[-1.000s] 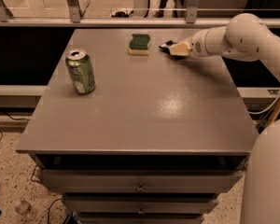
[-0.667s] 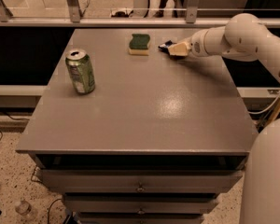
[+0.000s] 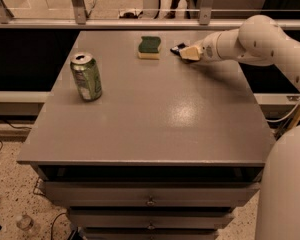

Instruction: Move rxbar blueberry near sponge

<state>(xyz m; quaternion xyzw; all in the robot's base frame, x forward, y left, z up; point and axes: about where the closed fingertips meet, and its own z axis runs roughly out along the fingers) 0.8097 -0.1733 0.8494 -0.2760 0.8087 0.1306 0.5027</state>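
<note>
Saw a grey table point(image 3: 155, 129) with drawers under its near edge. Noted a white arm point(image 3: 255, 39) reaching in over the right edge toward the far edge. Found a green can point(image 3: 86, 77) upright near the left edge, well apart from everything else. Spotted the gripper point(image 3: 184, 50) low over the tabletop near the far edge, right of centre, open wide at the bar. Saw the sponge point(image 3: 150, 47) flat by the middle of the far edge, green side up. Made out only a dark end of the bar point(image 3: 178, 47), poking from the gripper toward the sponge, near it but apart.
</note>
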